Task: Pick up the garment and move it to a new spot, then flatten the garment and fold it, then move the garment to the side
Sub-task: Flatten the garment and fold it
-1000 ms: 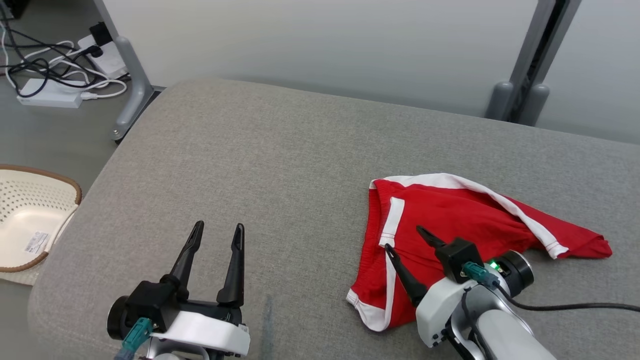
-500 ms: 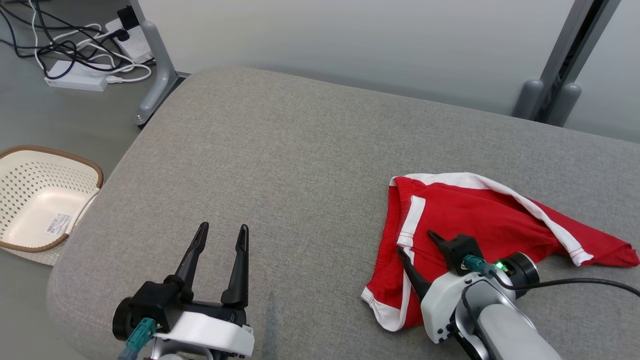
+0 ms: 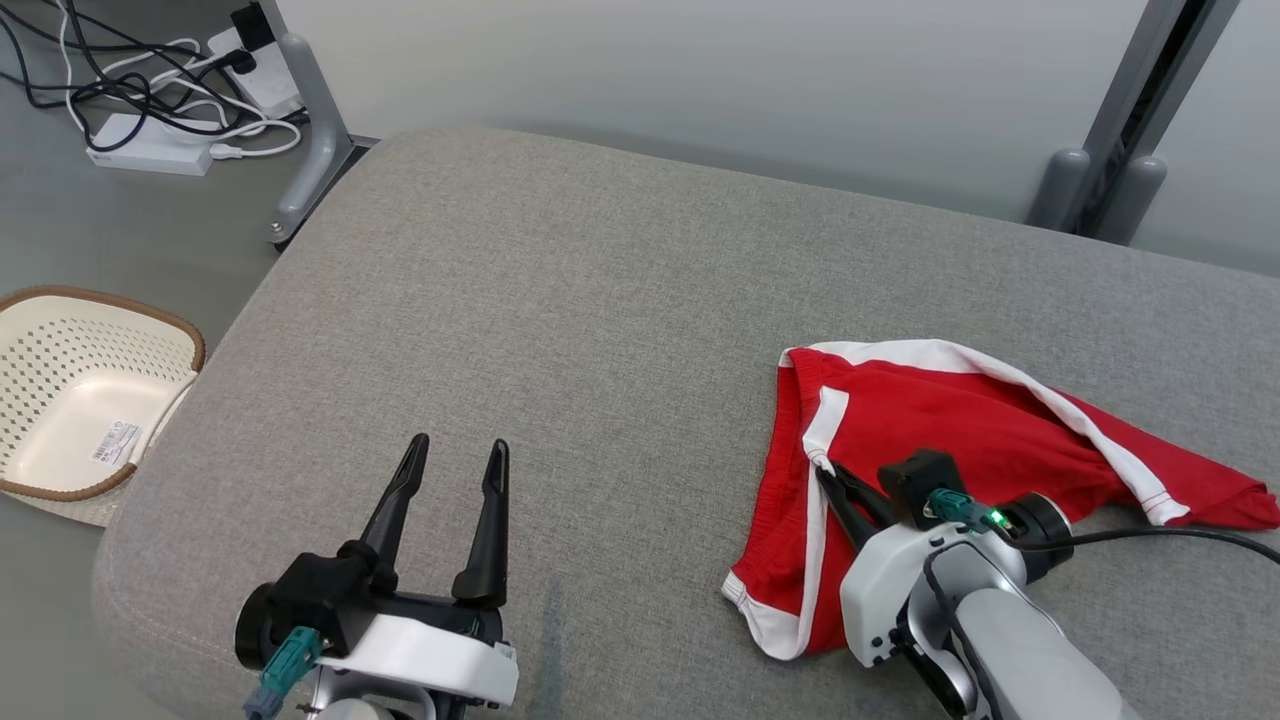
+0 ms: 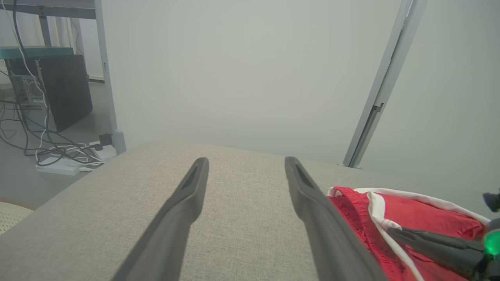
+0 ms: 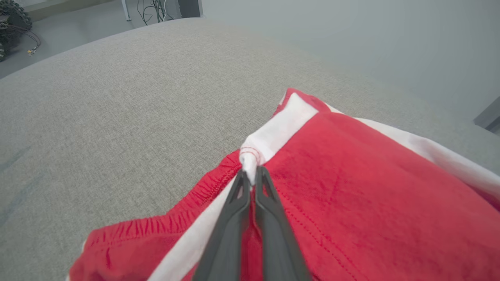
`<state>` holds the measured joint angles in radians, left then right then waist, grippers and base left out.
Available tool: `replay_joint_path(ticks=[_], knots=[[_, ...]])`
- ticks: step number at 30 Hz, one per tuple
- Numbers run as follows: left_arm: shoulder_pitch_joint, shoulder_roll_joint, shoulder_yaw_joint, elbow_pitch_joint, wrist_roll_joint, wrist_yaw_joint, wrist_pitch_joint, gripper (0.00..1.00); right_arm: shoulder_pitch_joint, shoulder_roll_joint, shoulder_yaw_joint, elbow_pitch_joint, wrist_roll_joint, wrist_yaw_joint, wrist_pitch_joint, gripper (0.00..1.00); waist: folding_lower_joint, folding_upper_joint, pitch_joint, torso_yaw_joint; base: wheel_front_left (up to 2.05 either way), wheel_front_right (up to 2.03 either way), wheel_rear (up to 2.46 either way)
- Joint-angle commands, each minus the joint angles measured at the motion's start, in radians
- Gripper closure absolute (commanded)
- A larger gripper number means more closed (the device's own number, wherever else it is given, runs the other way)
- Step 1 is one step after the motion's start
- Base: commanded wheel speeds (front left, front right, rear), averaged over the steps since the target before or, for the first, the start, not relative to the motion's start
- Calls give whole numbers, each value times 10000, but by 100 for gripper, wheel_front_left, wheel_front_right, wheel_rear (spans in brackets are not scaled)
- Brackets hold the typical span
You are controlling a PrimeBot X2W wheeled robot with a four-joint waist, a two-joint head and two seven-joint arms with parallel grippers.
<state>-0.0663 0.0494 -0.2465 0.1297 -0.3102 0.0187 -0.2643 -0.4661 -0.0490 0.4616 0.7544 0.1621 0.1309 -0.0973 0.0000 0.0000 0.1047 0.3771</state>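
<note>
The garment [image 3: 930,420] is a pair of red shorts with white stripes, lying crumpled at the right of the grey padded table [image 3: 560,300]. My right gripper [image 3: 826,472] is shut on the garment, pinching a fold of its white side stripe [image 5: 254,154] near the elastic waistband. In the right wrist view the two fingers meet at the right gripper [image 5: 250,175] tips with white cloth bunched between them. My left gripper [image 3: 460,452] hovers open over bare table to the garment's left, holding nothing. The left wrist view has the left gripper [image 4: 246,166] wide apart and the garment [image 4: 410,218] at its lower right.
A cream perforated basket [image 3: 70,400] with a brown rim sits on the floor left of the table. Cables and a power strip [image 3: 150,150] lie on the floor at the far left beside a grey frame leg [image 3: 310,170]. A grey wall and posts [image 3: 1110,190] stand behind the table.
My right gripper has closed on the white stripe of the garment, bunching the cloth. The head camera has shifted a little. The left gripper stays open.
</note>
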Motion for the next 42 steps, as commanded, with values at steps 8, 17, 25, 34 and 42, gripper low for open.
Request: replay_joint_path(ticks=[8,17,25,34,42], knots=[[-4,33,182,34,54,26,-7,0,-159,-42,-180,-59,528,-2,-590,100,0,0,-139,-185,0,0,0],[171,31,655,-109,308,-69,-7,0,261,-304,-1148,-1333,711,-2,-937,100,0,0,-276,-1139,0,0,0],[110,27,809,-176,455,-232,-6,0,1497,-1773,-1772,-3722,495,-2,102,100,0,0,-95,-2236,0,0,0],[-294,36,795,-116,568,-364,-7,0,2988,-2809,-2507,-6138,279,-2,1641,100,0,0,139,-3334,0,0,0],[-266,38,773,-15,627,-449,-7,0,4139,-3535,-2355,-7021,-173,-2,2781,100,0,0,78,-3753,0,0,0]])
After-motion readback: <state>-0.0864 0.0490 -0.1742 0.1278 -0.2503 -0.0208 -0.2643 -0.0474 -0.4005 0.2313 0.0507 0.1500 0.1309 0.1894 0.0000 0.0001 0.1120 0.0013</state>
